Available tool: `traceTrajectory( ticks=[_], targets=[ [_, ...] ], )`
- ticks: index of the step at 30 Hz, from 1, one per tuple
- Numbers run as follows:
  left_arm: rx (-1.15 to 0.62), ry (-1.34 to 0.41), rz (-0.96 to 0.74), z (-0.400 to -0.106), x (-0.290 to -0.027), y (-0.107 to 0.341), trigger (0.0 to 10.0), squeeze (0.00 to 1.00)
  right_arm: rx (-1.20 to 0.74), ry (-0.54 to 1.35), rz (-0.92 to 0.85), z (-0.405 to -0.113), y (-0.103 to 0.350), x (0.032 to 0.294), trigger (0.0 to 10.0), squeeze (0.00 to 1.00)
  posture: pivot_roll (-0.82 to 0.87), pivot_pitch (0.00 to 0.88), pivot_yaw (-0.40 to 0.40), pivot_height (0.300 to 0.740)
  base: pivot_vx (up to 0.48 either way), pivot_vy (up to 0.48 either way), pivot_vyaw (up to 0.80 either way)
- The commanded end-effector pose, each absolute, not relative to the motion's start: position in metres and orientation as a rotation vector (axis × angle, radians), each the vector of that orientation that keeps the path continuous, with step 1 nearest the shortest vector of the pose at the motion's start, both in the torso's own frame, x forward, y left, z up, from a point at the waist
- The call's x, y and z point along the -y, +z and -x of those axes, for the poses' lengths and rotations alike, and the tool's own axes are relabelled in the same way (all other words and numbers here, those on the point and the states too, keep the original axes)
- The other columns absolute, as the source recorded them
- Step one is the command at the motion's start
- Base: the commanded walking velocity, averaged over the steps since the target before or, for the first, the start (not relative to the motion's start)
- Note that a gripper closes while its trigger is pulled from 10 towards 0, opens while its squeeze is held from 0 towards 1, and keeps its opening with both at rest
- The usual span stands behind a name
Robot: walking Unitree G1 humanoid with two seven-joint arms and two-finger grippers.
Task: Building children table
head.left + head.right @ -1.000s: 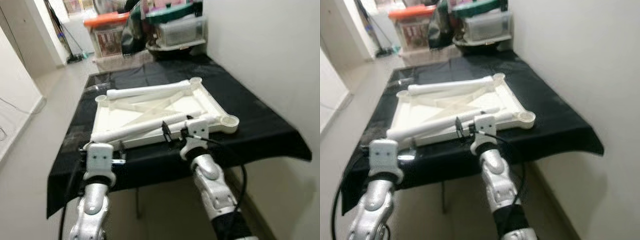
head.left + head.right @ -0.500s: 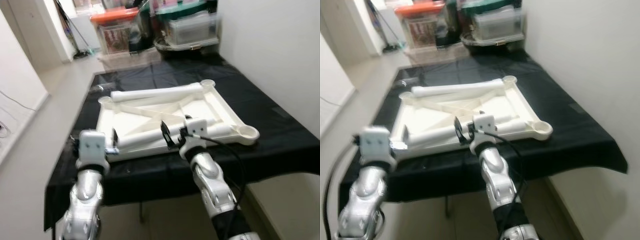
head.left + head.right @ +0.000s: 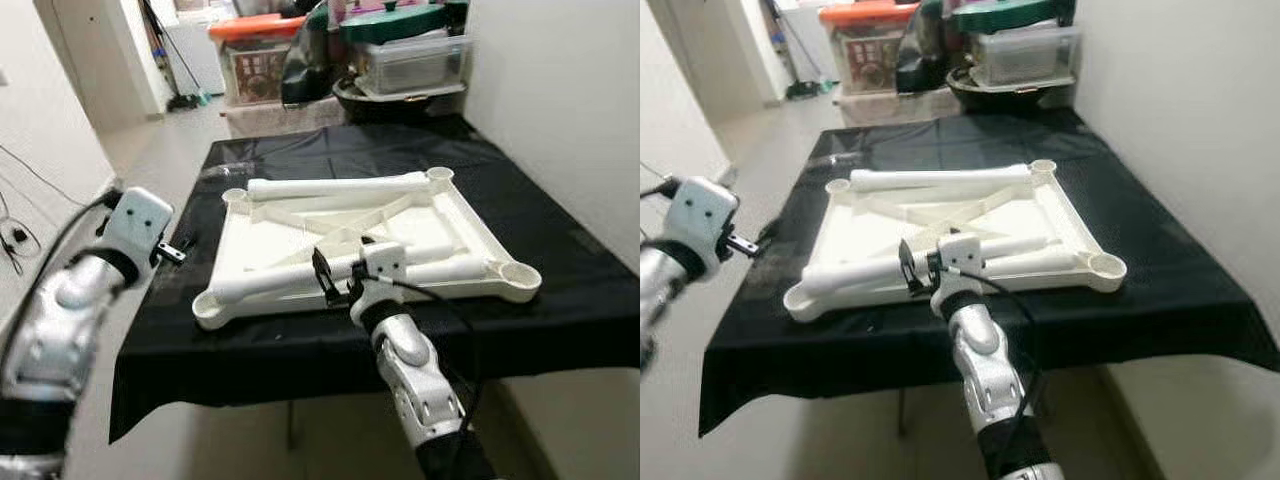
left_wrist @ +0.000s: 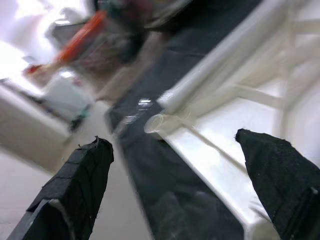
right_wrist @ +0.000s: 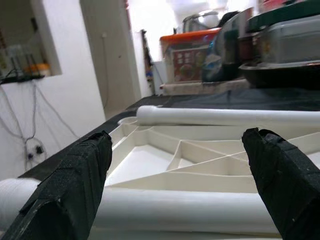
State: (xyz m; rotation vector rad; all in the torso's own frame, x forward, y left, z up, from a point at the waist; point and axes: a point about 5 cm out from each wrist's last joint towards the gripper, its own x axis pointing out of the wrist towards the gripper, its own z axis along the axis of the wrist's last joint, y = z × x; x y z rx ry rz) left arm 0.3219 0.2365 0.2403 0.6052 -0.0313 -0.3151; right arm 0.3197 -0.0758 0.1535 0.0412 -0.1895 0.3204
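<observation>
A white plastic table top (image 3: pixel 465 225) lies upside down on the black-clothed table (image 3: pixel 560 300). One white leg tube (image 3: pixel 335 187) rests along its far edge. A second leg (image 3: pixel 440 268) lies across its near side. My right gripper (image 3: pixel 335 282) hovers at the middle of that near leg, open. In the right wrist view the near leg (image 5: pixel 200 212) runs between the spread fingers (image 5: pixel 75 185). My left gripper (image 3: pixel 175 248) is raised off the table's left side, open and holding nothing. Its wrist view looks at a corner socket (image 4: pixel 160 122) of the table top.
An orange-lidded storage box (image 3: pixel 265 60) and clear containers with a green lid (image 3: pixel 410 50) stand stacked behind the table. A white wall (image 3: pixel 560 120) runs close along the right. Open floor (image 3: pixel 170 140) lies to the left.
The camera view has shifted. My left arm has lifted from the table's front edge up and out to the left. The right gripper stays at the near leg.
</observation>
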Motion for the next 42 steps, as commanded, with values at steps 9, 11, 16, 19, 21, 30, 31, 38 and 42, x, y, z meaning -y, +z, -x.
traceTrajectory(
  ticks=[9,11,16,19,21,30,31,38,42],
  targets=[
    [-0.203,-0.580,-0.616,-0.341,-0.234,0.213,10.0,0.03,0.102,0.369,-0.025,-0.293,0.129,0.078,10.0,0.00,0.01,0.000,0.102,0.740,0.000,0.000,0.00],
    [-0.242,-0.622,-0.617,-0.342,-0.235,0.210,10.0,1.00,0.090,0.381,-0.025,-0.285,0.127,0.077,10.0,0.00,0.00,0.006,0.107,0.740,0.000,0.000,0.00],
    [-0.380,-0.761,-0.574,-0.351,-0.242,0.207,10.0,1.00,0.053,0.389,-0.026,-0.268,0.124,0.080,10.0,0.00,0.00,0.082,0.121,0.740,0.000,0.000,0.00],
    [-0.466,-0.882,-0.545,-0.349,-0.243,0.206,10.0,0.00,0.039,0.388,-0.027,-0.263,0.124,0.083,10.0,0.00,0.00,0.099,0.121,0.740,0.000,0.000,0.00],
    [-0.497,-0.909,-0.561,-0.349,-0.245,0.207,10.0,0.00,0.035,0.394,-0.024,-0.260,0.124,0.083,10.0,0.00,0.00,0.108,0.122,0.740,0.000,0.000,0.00],
    [-0.566,-0.931,-0.677,-0.358,-0.255,0.218,10.0,0.00,0.003,0.395,-0.026,-0.253,0.126,0.085,10.0,0.00,0.02,0.118,0.134,0.740,0.000,0.000,0.00],
    [-0.580,-0.929,-0.693,-0.359,-0.257,0.218,10.0,0.00,0.000,0.393,-0.027,-0.252,0.126,0.085,10.0,0.00,0.02,0.118,0.134,0.740,0.000,0.000,0.00],
    [-0.629,-0.903,-0.763,-0.358,-0.268,0.210,10.0,0.00,-0.010,0.388,-0.031,-0.249,0.127,0.085,10.0,0.00,0.01,0.114,0.150,0.740,0.000,0.000,0.00],
    [-0.642,-0.907,-0.768,-0.358,-0.270,0.206,10.0,0.00,-0.013,0.386,-0.030,-0.247,0.128,0.086,10.0,0.00,0.01,0.116,0.154,0.740,0.000,0.000,0.00]
  ],
)
